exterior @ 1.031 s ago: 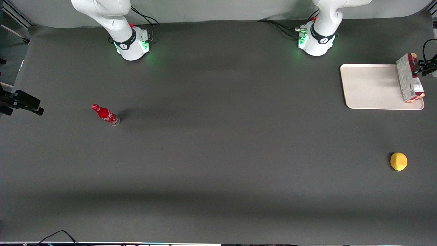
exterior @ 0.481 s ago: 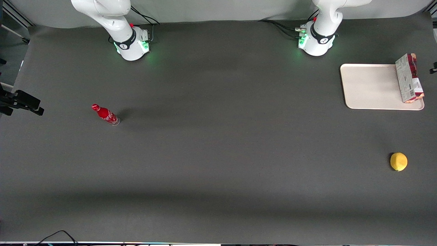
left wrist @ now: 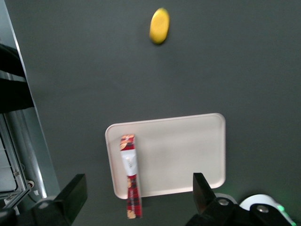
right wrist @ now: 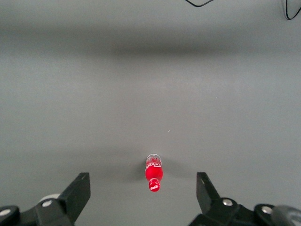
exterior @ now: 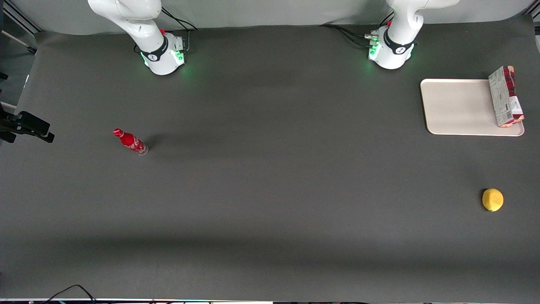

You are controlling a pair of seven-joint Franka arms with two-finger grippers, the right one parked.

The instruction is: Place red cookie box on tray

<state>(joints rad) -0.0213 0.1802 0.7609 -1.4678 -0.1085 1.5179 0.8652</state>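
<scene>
Bottle first: taking the table as a clock face seen from the front camera, the small red bottle stands at about nine o'clock, toward the parked arm's end and well apart from everything else. At about two o'clock lies the tray, and the red cookie box rests on it along the rim at the working arm's end, apparently on a narrow long side, pale back showing. The wrist view suggests one end reaches past the tray's rim, though that may be perspective. At four o'clock, nearer the camera, sits a lemon.

The gripper is out of the front view. Its own camera shows it well above the tray, fingers spread wide and holding nothing.

The placement looks done, so the step in hand is the retreat. It goes best as a straight, unhurried lift with the fingers kept wide. A box on so narrow a base near the rim could tip at a slight brush.
</scene>
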